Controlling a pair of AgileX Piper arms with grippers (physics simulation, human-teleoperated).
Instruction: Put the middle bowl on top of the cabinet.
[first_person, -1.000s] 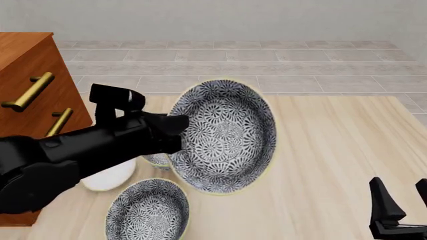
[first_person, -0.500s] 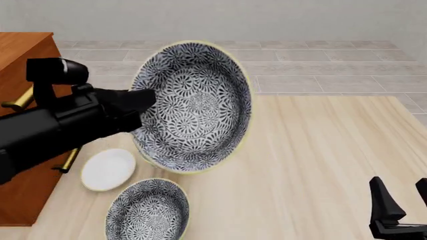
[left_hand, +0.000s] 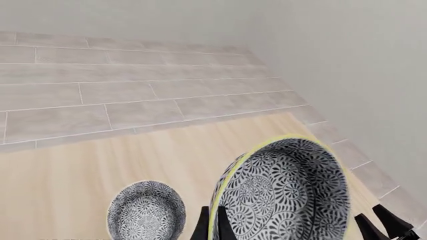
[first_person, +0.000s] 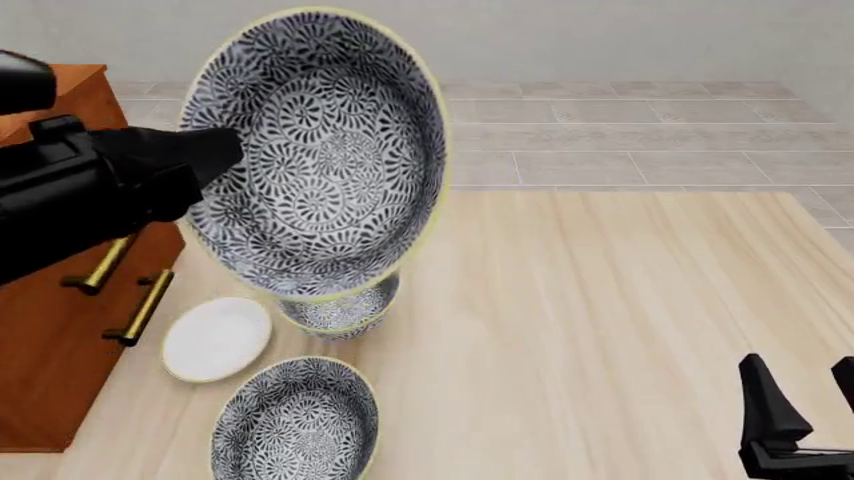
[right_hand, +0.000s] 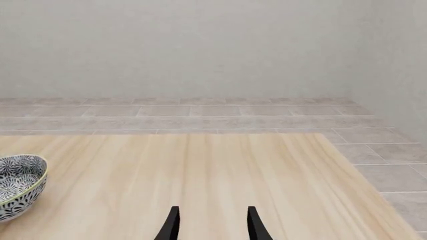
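The middle bowl (first_person: 320, 150), blue-and-white floral with a pale yellow-green rim, hangs high above the table, tipped on edge with its inside facing the front camera. My left gripper (first_person: 220, 155) is shut on its left rim, just right of the reddish-brown cabinet (first_person: 47, 310) and about level with its top edge. In the left wrist view the fingers (left_hand: 203, 227) pinch the rim of the bowl (left_hand: 287, 195). My right gripper (first_person: 801, 415) stands open low at the table's near right, and its wrist view (right_hand: 212, 225) shows nothing between the fingers.
Two near-identical bowls stay on the table: one (first_person: 340, 310) below the lifted bowl, one (first_person: 294, 420) near the front edge, also seen by the left wrist (left_hand: 147, 212). A small white plate (first_person: 216, 338) lies beside the cabinet. Brass handles (first_person: 140, 310) stick out from the cabinet's front.
My left arm has lifted the bowl up and leftward toward the cabinet, uncovering the bowl on the table behind it. The right gripper has not moved.
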